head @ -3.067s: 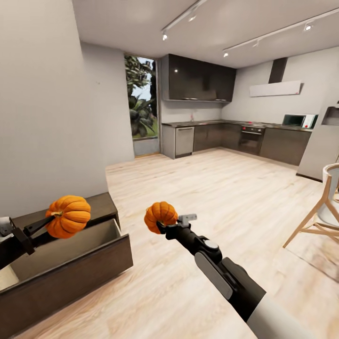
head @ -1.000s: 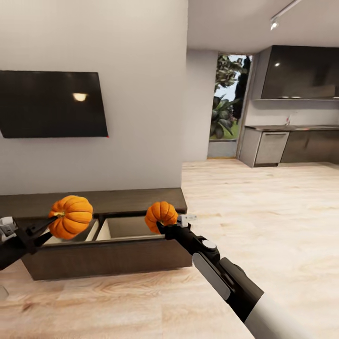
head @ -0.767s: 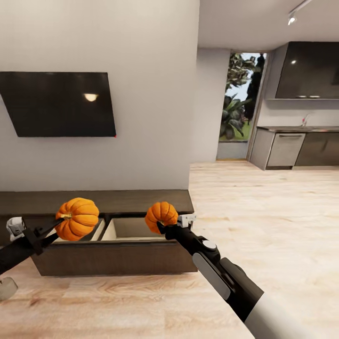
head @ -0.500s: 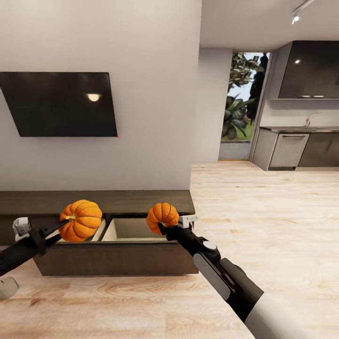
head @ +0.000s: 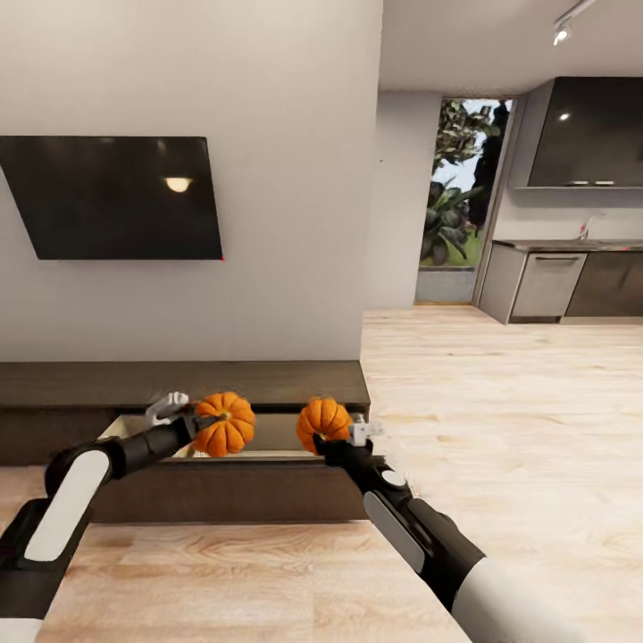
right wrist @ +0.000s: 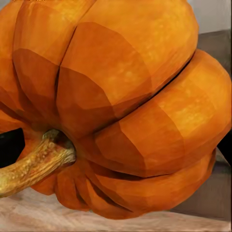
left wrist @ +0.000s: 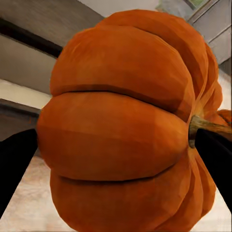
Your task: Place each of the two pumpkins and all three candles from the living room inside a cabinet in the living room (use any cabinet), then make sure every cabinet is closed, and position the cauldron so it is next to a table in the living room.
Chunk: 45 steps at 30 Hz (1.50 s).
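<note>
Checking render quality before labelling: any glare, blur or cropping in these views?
Head view: a lamp reflection glares on the TV, otherwise sharp. Left wrist view: left pumpkin is cropped, background soft. Right wrist view: right pumpkin looks faceted, edges cropped.

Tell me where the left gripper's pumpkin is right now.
In the head view, the left pumpkin hangs in the left gripper over the open drawer of the cabinet, beside the right pumpkin.

Two small, bright orange, ribbed pumpkins hang side by side in the air above the open drawer of the cabinet [head: 223,384], a long, low, dark brown wood unit against the wall. The left pumpkin [head: 223,424] lies tipped with its stem sideways. The right pumpkin [head: 323,423] sits near it, apart, its stem hidden from the head camera.
</note>
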Available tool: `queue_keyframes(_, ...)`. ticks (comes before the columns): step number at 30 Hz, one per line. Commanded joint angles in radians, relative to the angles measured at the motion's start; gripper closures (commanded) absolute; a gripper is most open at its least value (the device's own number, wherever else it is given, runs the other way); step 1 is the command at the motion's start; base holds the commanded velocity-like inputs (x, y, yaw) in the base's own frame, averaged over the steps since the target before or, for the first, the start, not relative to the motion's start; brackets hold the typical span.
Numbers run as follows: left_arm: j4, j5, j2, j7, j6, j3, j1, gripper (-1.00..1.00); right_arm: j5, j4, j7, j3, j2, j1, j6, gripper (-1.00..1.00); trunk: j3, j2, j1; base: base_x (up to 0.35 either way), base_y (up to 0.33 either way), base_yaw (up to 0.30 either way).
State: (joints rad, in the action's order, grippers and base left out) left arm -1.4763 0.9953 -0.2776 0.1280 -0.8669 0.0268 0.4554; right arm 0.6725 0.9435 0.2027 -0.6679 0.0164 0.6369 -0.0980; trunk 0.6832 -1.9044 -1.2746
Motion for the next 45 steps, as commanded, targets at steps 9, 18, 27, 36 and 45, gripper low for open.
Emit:
queue_keyframes(9,0.009,-0.578,0.286,0.088,0.231,-0.084,0.011,1.00,-0.052,-0.109,0.015,-0.009,0.062,0.013,0.131,1.00,0.001,-0.001,0.000,0.000,0.000,0.000)
queue_keyframes(18,0.077,-0.613,0.291,0.078,0.321,-0.087,0.011,1.00,-0.069,-0.110,0.026,-0.009,0.086,0.014,0.150,1.00,0.001,-0.001,0.000,0.000,0.000,0.000)
queue_keyframes(27,0.071,-0.613,0.290,0.074,0.332,-0.094,0.011,1.00,-0.069,-0.114,0.032,-0.006,0.086,0.015,0.216,1.00,0.001,-0.001,0.000,0.000,0.000,0.000)
queue_keyframes(36,0.070,-0.613,0.287,0.072,0.333,-0.094,0.011,1.00,-0.071,-0.133,0.035,-0.009,0.086,0.036,0.248,1.00,0.001,-0.001,0.000,0.000,0.000,0.000)
queue_keyframes(45,0.071,-0.613,0.285,0.071,0.332,-0.093,0.011,1.00,-0.070,-0.134,0.036,-0.010,0.085,0.037,0.290,1.00,0.001,-0.001,0.000,0.003,0.000,0.000)
